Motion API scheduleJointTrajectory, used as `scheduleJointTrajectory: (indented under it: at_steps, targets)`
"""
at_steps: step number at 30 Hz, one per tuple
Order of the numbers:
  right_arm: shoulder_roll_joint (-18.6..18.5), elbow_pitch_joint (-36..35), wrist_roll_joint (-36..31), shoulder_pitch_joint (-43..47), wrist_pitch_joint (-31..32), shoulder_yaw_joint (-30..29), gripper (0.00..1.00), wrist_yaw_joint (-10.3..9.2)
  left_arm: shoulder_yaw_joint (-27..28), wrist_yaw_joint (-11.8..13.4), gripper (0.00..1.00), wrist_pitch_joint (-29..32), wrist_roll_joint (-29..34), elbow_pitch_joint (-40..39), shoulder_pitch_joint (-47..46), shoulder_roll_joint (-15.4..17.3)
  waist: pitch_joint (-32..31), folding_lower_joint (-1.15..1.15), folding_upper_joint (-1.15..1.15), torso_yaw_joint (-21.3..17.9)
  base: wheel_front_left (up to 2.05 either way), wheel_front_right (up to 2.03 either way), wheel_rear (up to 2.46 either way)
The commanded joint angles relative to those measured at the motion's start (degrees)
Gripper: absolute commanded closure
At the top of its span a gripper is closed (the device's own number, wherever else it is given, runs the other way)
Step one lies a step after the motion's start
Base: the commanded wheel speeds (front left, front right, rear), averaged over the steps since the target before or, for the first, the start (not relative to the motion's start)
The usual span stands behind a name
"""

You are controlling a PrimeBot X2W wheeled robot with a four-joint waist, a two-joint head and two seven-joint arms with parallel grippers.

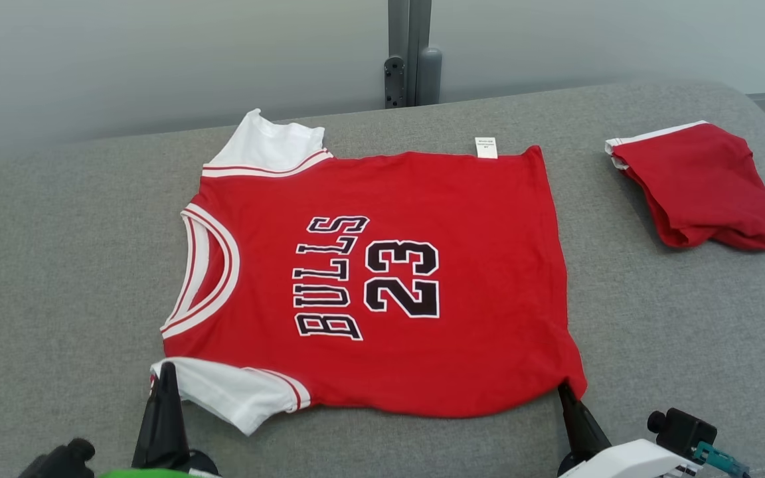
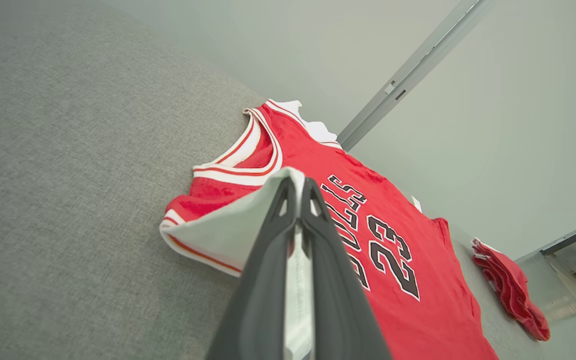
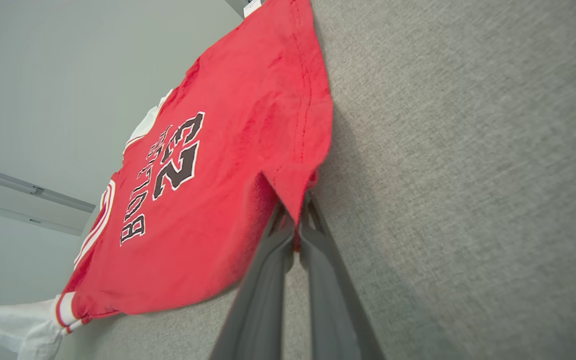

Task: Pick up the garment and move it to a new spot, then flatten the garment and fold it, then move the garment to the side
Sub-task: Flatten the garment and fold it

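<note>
Down at the left gripper [image 2: 298, 184], the two dark fingers are clamped tight, and white cloth shows in the slit between them. That is the near sleeve [image 1: 236, 393] of the jersey [image 1: 382, 285], pinched at its edge. Over at the right gripper [image 3: 295, 206] it's the same story: fingers pressed together, with the red hem corner [image 3: 292, 182] caught at the tips and drooping over them.

Between the two grippers the jersey's near edge runs from sleeve to hem. Just ahead of both sets of fingers the red body lies spread on the grey cushion [image 1: 57, 265], chest up. BULLS and 23 read sideways in the head view, and the white-and-red neckline sits ahead of the left gripper.

Further out from the left gripper, at the jersey's far edge, the far sleeve [image 1: 269, 146] lies flat. A small white label [image 1: 486, 147] pokes out of the far edge ahead of the right gripper.

Well beyond the right gripper and off to its outer side sits a folded red garment [image 1: 701, 186], apart from the jersey. Furthest of all, behind the cushion, a grey post [image 1: 410, 53] stands against a pale wall [image 1: 157, 60].
</note>
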Motion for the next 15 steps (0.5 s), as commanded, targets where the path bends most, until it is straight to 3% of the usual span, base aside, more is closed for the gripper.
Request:
scheduleJointTrajectory:
  at_steps: [1,15]
  targets:
    - [-0.4,-0.2,1.0,-1.0,-0.4,0.0,1.0,0.02,0.2,-0.4,1.0,-0.3,1.2,1.0,-2.6,0.6,0.3,0.0,0.0,-0.2,0.0,0.0,0.0]
    - [-1.6,-1.0,4.1,-10.4,-0.9,0.8,1.0,0.02,-0.5,-3.1,1.0,-1.8,6.1,18.0,-27.0,0.3,7.2,0.0,0.0,-1.4,0.0,0.0,0.0]
